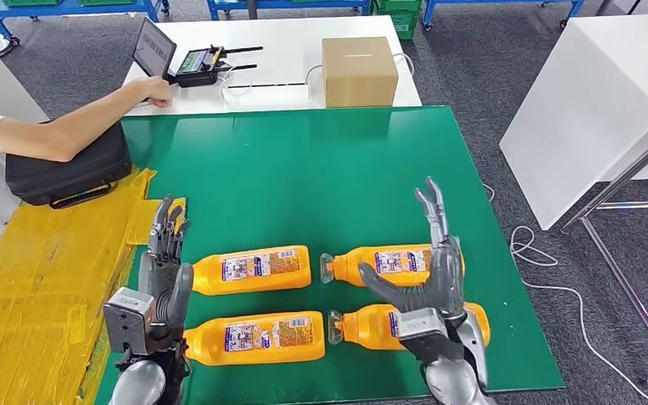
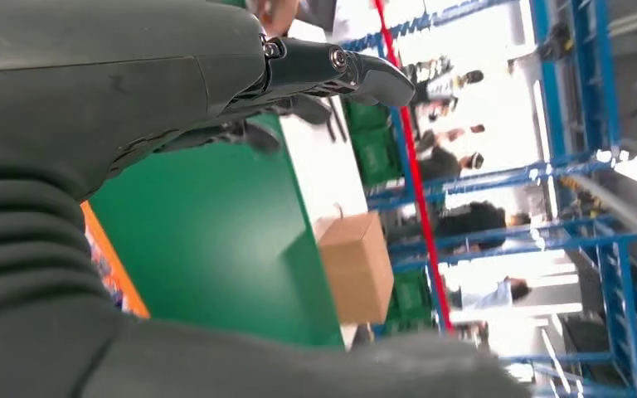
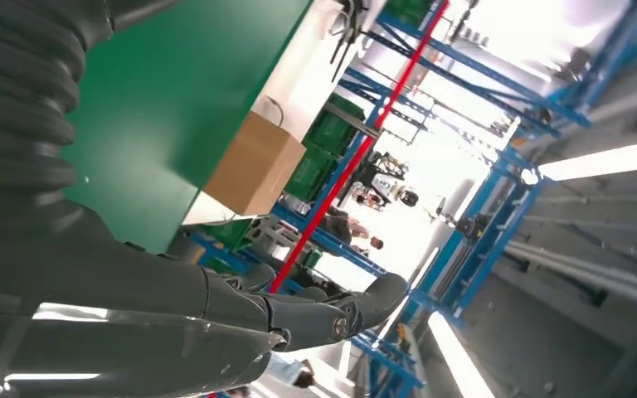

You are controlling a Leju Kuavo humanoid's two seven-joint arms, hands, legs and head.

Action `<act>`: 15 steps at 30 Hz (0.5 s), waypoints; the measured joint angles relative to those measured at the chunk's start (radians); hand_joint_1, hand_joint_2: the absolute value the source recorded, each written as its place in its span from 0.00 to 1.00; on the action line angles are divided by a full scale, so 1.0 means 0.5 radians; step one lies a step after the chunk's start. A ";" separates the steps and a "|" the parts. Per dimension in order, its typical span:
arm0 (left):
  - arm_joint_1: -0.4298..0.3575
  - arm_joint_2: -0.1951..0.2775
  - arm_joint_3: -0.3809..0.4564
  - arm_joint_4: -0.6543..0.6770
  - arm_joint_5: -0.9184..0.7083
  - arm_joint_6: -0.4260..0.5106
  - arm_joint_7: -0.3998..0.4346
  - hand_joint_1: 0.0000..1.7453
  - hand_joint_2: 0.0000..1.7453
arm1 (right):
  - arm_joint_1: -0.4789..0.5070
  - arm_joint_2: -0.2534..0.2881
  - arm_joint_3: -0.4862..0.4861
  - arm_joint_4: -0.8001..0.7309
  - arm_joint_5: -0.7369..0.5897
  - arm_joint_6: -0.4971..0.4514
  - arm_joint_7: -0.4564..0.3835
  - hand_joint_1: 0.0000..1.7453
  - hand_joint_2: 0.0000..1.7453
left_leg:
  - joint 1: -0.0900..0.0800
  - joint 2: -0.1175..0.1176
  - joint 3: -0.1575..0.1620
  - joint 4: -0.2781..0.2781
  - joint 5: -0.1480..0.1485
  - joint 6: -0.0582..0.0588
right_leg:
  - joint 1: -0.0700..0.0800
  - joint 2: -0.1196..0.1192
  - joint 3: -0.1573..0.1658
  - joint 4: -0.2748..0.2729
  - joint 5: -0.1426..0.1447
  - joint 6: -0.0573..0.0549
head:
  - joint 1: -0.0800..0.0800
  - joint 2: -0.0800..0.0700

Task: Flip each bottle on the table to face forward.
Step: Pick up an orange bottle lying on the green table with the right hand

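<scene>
Four orange bottles lie on their sides on the green tabletop (image 1: 304, 169), in two rows of two, near the edge closest to you. Each one's long side runs left to right. The back left bottle (image 1: 251, 269) and front left bottle (image 1: 256, 337) show their labels. The back right bottle (image 1: 380, 264) and front right bottle (image 1: 367, 326) point their clear caps toward the middle.

Your left hand (image 1: 164, 266) sits just beside the ends of the two left bottles. Its fingers are apart and it holds nothing. Your right hand (image 1: 434, 270) is raised over the two right bottles, fingers spread wide, also holding nothing. So each hand has its own pair close by.

You have lots of open green room behind the bottles for turning them. The near edge is close, so I think you should roll them away from you. A cardboard box (image 1: 359, 71) and a person's arm (image 1: 76, 126) are well apart from the bottles.
</scene>
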State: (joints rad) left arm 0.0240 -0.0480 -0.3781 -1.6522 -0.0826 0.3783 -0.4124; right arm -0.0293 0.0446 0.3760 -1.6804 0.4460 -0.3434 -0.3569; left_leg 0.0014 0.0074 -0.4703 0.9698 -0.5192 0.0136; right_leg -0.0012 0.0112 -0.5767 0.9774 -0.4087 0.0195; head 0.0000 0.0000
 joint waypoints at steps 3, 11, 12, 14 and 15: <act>-0.026 -0.011 0.016 0.022 0.058 -0.016 -0.049 0.00 0.00 | -0.131 -0.017 0.068 0.092 0.205 -0.058 0.102 0.00 1.00 | 0.000 0.000 0.000 0.000 0.001 0.001 | 0.000 0.000 0.000 0.001 0.000 0.000 | 0.000 0.000; -0.142 -0.105 0.085 0.026 0.227 0.035 -0.144 0.00 0.00 | -0.577 -0.009 0.411 0.509 0.799 0.075 0.407 0.00 1.00 | 0.001 0.000 0.000 0.000 0.001 0.000 | 0.001 0.000 0.000 0.002 0.000 0.000 | 0.001 0.000; -0.160 -0.109 0.097 0.029 0.233 0.036 -0.137 0.00 0.00 | -0.640 -0.004 0.462 0.584 0.827 0.124 0.431 0.00 1.00 | 0.001 0.000 0.001 0.000 0.002 0.000 | 0.001 0.000 0.000 0.002 0.000 0.000 | 0.001 0.000; -0.194 -0.113 0.122 0.038 0.242 0.019 -0.140 0.00 0.00 | -0.751 0.012 0.555 0.727 0.855 0.201 0.458 0.00 1.00 | 0.001 -0.001 0.002 0.000 0.003 0.001 | 0.001 -0.001 0.000 0.002 0.000 0.000 | 0.000 0.000; -0.207 -0.113 0.134 0.043 0.247 0.006 -0.145 0.00 0.00 | -0.796 0.023 0.596 0.790 0.860 0.227 0.464 0.00 1.00 | 0.001 -0.001 0.002 0.000 0.004 0.001 | 0.001 -0.001 0.000 0.002 0.000 0.000 | 0.000 0.000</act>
State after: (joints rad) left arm -0.0795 -0.1045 -0.3112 -1.6308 0.0408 0.3812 -0.4847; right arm -0.4275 0.0558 0.6739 -1.2855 0.8762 -0.2299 -0.1250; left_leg 0.0018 0.0069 -0.4694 0.9700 -0.5173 0.0139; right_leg -0.0008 0.0109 -0.5767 0.9785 -0.4086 0.0195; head 0.0002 0.0000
